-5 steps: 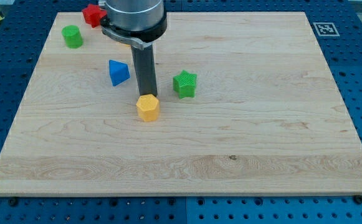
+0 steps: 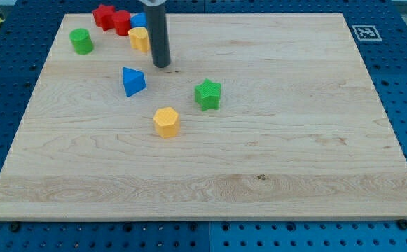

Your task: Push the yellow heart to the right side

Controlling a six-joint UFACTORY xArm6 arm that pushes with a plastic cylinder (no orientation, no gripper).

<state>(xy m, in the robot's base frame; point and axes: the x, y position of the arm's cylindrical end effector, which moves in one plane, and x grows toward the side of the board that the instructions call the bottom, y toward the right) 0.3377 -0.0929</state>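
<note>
The yellow heart (image 2: 139,38) lies near the view's top left, partly hidden behind my rod. My tip (image 2: 162,66) rests on the board just to the heart's lower right, close beside it; I cannot tell if they touch. A yellow hexagon block (image 2: 166,121) sits further down, near the board's middle left, well below the tip.
Two red blocks (image 2: 111,17) and a blue block (image 2: 139,20) cluster at the top next to the heart. A green cylinder (image 2: 81,40) stands at top left. A blue triangular block (image 2: 133,81) lies left of the tip, a green star (image 2: 208,94) to its lower right.
The rod has moved up the view, away from the yellow hexagon, to beside the yellow heart. The arm's head has left the view, uncovering the blocks at the top.
</note>
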